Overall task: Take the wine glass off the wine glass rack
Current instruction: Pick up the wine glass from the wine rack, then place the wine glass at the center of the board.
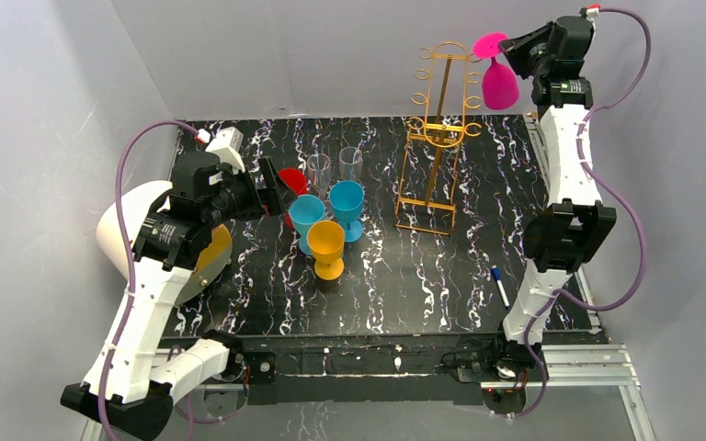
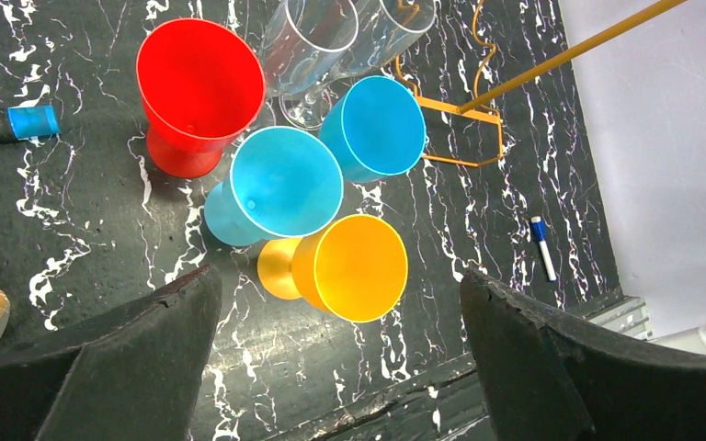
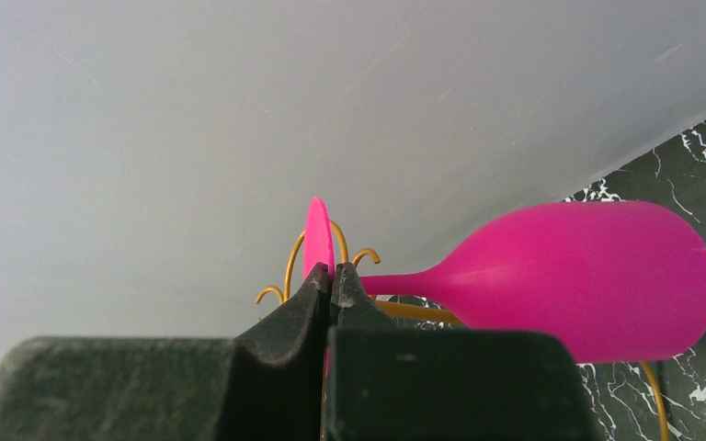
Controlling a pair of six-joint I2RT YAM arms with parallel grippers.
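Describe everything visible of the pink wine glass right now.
Opaque magenta wine glass, plastic-looking, with a round foot, thin stem and rounded bowl. It hangs upside down, high beside the top right of the gold rack. The right gripper is shut on the rim of its foot. Whether it touches the rack is unclear.

- It was a robotics lab cell: a left arm (image 1: 142, 303) and a right arm (image 1: 570, 161) were bolted to an aluminium rail (image 1: 588, 363) at the counter's (image 1: 423, 303) near edge.
- Plain grey panels (image 1: 46, 110) walled the counter on three sides.
- Purple cables (image 1: 644, 241) looped along both arms.
- A black marbled sheet (image 1: 506, 184) covered the counter.
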